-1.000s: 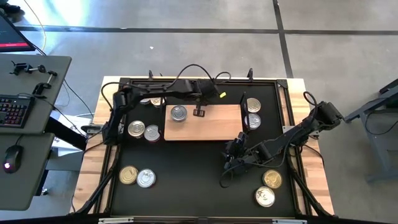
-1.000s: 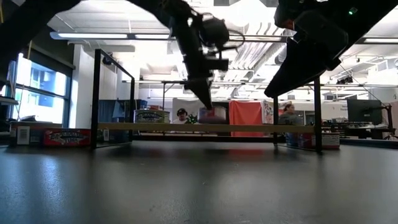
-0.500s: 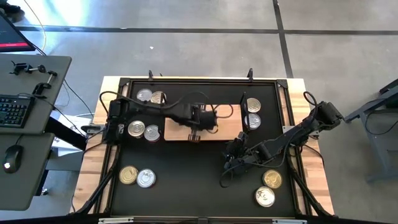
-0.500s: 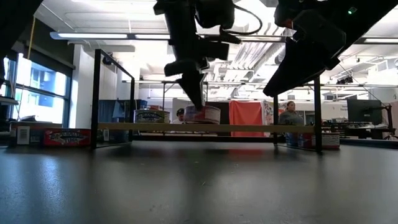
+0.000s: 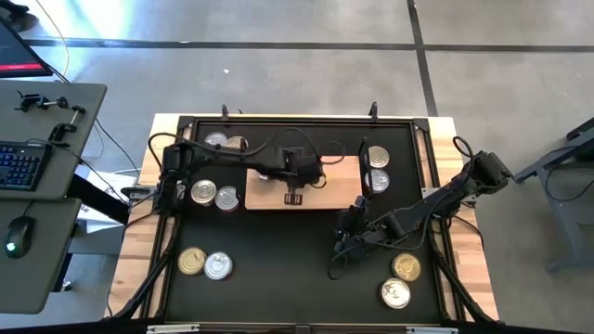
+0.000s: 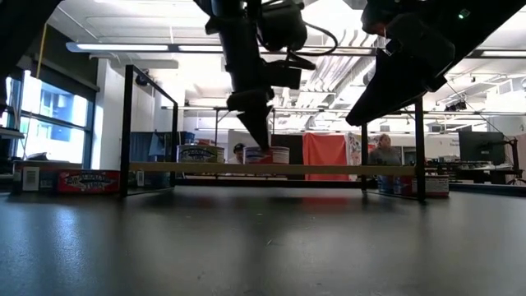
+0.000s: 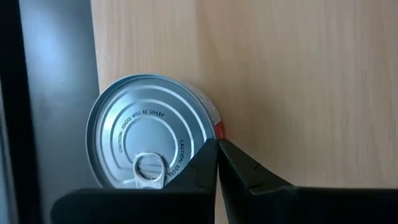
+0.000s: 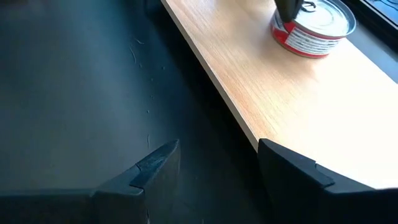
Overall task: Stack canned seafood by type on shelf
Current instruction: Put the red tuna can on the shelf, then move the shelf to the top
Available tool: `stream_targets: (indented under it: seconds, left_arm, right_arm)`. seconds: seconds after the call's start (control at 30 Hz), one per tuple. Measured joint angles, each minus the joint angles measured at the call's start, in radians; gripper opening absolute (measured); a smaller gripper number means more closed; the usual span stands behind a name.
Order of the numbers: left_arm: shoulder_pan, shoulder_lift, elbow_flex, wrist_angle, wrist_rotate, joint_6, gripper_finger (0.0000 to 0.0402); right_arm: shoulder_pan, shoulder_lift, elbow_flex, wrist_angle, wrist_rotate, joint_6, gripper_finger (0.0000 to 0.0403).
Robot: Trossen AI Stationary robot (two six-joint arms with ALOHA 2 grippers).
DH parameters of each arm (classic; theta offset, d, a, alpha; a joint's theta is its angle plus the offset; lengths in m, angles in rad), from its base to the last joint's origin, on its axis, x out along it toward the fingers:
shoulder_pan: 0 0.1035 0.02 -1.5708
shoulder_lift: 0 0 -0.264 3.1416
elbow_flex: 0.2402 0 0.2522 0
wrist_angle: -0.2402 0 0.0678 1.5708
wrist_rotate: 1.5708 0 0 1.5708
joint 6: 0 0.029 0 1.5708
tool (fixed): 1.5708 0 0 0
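Nearest to me, at the front of the black mat, two pairs of tins lie loose: a gold-lidded tin touching a silver-lidded tin on the left, and a gold tin with a silver tin just in front of it on the right. Between those pairs and the shelf the right gripper hangs low over the bare mat, its two fingers standing apart with nothing between them, pointed toward the board's front edge.

Further back lies the shelf, a pale wood board raised above the mat on black end frames. Two cans sit on it, one close to the board's left end and a red-labelled one with a silver pull-tab lid near the middle of its length. The left gripper is over the shelf with its fingers pressed together; from its own camera the closed tips sit just at the rim of that can, holding nothing. From the low camera the same gripper points down beside the can.

Left of the shelf, two silver-topped tins rest side by side on the mat, and behind them another two lie partly under the left arm. Off the shelf's right end, two more tins sit one behind the other near the back of the worktop.
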Motion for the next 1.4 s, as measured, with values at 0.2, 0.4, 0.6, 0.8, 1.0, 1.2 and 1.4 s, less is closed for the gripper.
stream_targets:
  seconds: [0.2, 0.4, 0.6, 0.8, 1.0, 1.2, 1.4]
  left_arm:
    - [0.035, 0.0, 0.0, 0.064, 0.1, -0.029, 0.0017]
    - [0.058, 0.001, 0.0, 0.069, 0.104, -0.098, 0.0033]
    - [0.078, 0.002, 0.008, 0.069, 0.156, -0.116, 0.0067]
    - [0.093, -0.045, 0.076, -0.02, 0.272, -0.117, 0.01]
    - [0.058, -0.207, 0.091, -0.079, 0.279, -0.142, 0.0099]
    - [-0.11, -0.407, 0.029, -0.115, 0.152, -0.197, 0.0073]
    - [-0.377, -0.581, -0.128, -0.12, -0.117, -0.432, 0.0049]
  right_arm:
    - [0.0, 0.0, 0.0, 0.008, 0.0, 0.001, 0.0211]
    - [0.0, 0.0, 0.0, 0.011, 0.0, 0.001, 0.0211]
    - [0.004, 0.0, 0.0, 0.035, 0.066, 0.001, 0.0211]
    - [0.039, -0.026, 0.079, 0.051, 0.179, -0.112, 0.0211]
    - [0.116, -0.098, 0.192, -0.079, 0.202, -0.224, 0.0211]
    - [0.26, -0.181, 0.249, -0.399, 0.227, -0.006, 0.021]
    - [0.394, -0.186, 0.246, -0.709, 0.182, 0.375, 0.021]
